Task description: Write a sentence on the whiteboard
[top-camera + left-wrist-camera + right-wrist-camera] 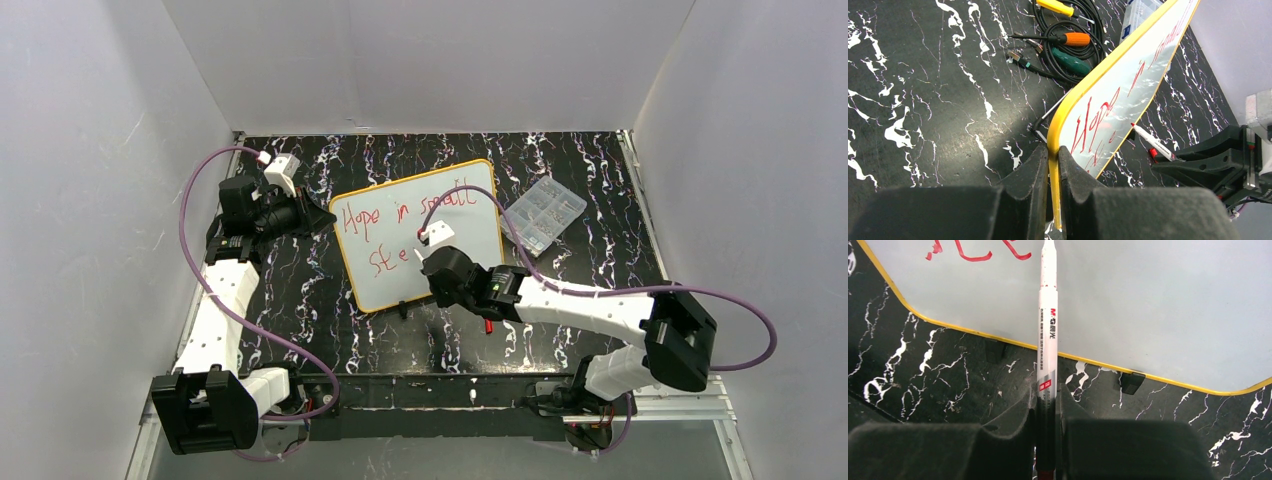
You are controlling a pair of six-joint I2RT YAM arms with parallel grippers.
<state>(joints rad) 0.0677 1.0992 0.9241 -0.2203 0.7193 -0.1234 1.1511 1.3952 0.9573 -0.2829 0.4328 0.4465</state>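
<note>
The left jaws are pinched shut on the yellow rim of the whiteboard [1058, 125], a thin, stiff, light panel best held by that edge. The right jaws clamp a slim, slick marker [1048, 340], its tip ahead of them over the board beside the unfinished sentence [402, 214].

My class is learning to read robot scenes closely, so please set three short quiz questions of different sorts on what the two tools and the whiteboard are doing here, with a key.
1. True or false: the left tool is shut on the yellow rim of the whiteboard.
2. What does the right tool grip? A) a spoon B) a white marker C) an eraser
3. What colour is the writing on the board?
Key: 1 true; 2 B; 3 red.
</note>
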